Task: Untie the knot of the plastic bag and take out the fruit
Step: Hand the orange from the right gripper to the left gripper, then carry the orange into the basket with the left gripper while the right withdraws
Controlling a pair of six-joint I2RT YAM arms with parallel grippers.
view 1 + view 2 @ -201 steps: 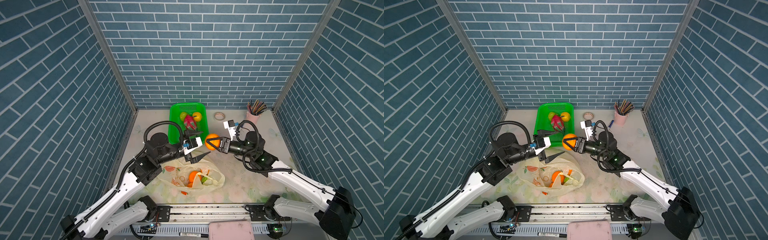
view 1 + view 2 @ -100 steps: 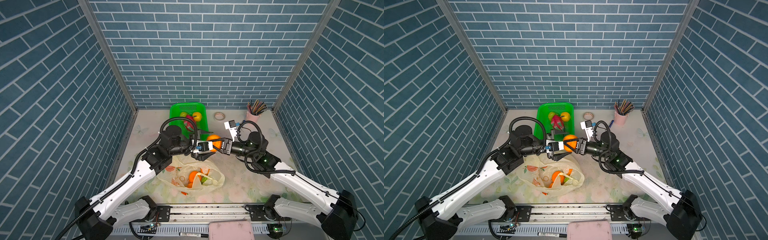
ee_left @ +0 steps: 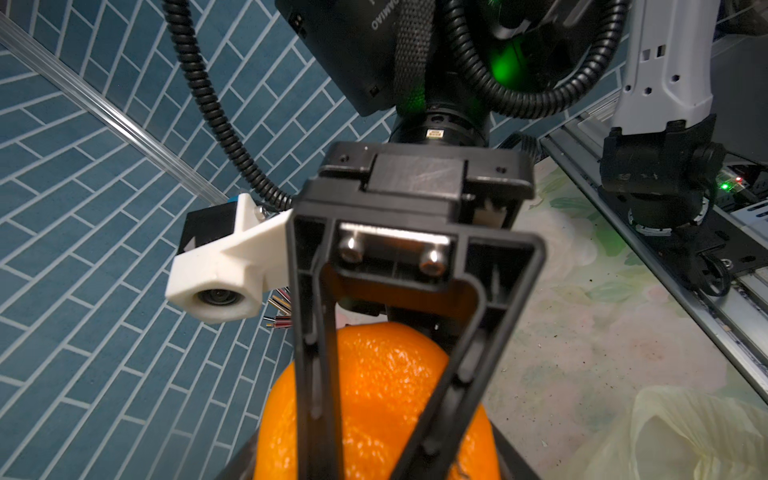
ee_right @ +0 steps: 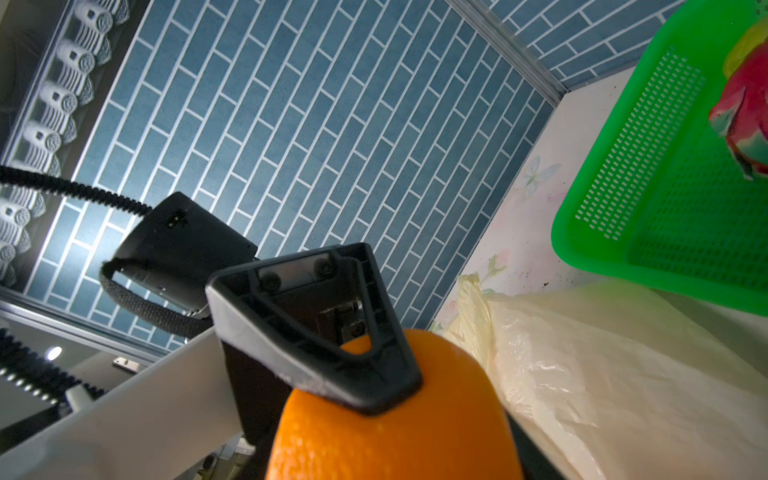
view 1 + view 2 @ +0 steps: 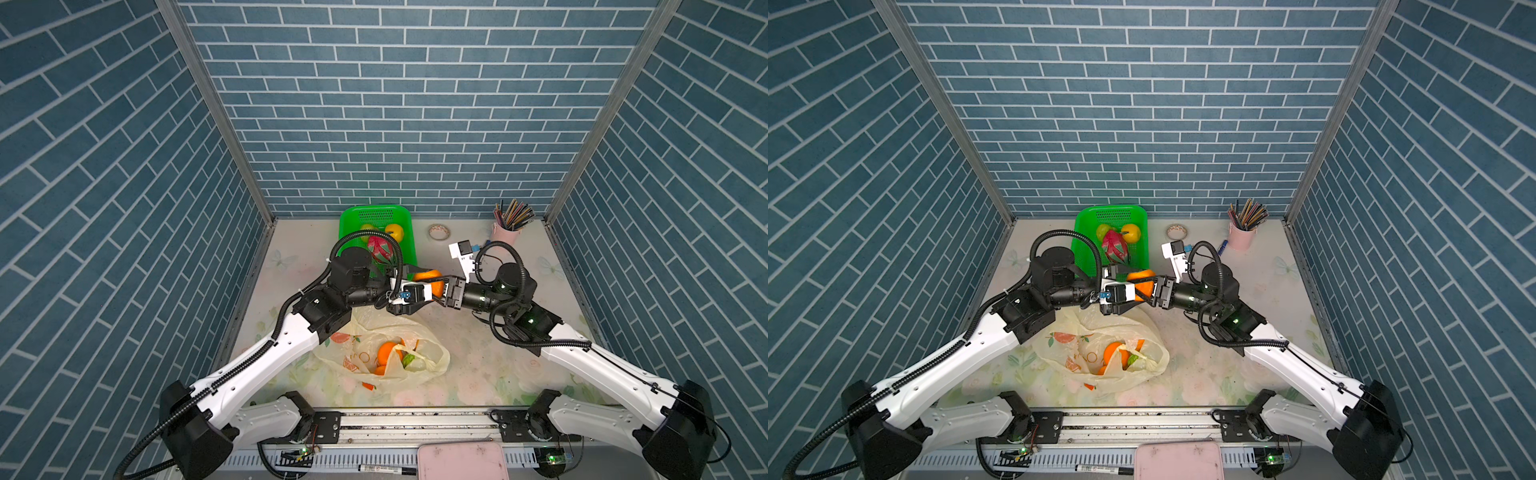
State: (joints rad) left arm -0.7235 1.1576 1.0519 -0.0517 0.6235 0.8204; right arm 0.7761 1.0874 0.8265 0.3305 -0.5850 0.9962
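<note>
1. The orange (image 5: 427,275) is met from the left by the left tool (image 5: 424,289), one finger (image 4: 332,365) pressed on its peel, apparently clamped.
2. It hangs above the surface (image 5: 469,345), between the plastic bag (image 5: 365,322) toward the front edge and the green basket (image 5: 376,209) at the back edge.
3. From the right, the right tool (image 5: 439,286) lays a finger (image 3: 316,374) across it; pinching or slackened cannot be told.
4. The basket lies just behind the left tool, likely the nearer arm.
</note>
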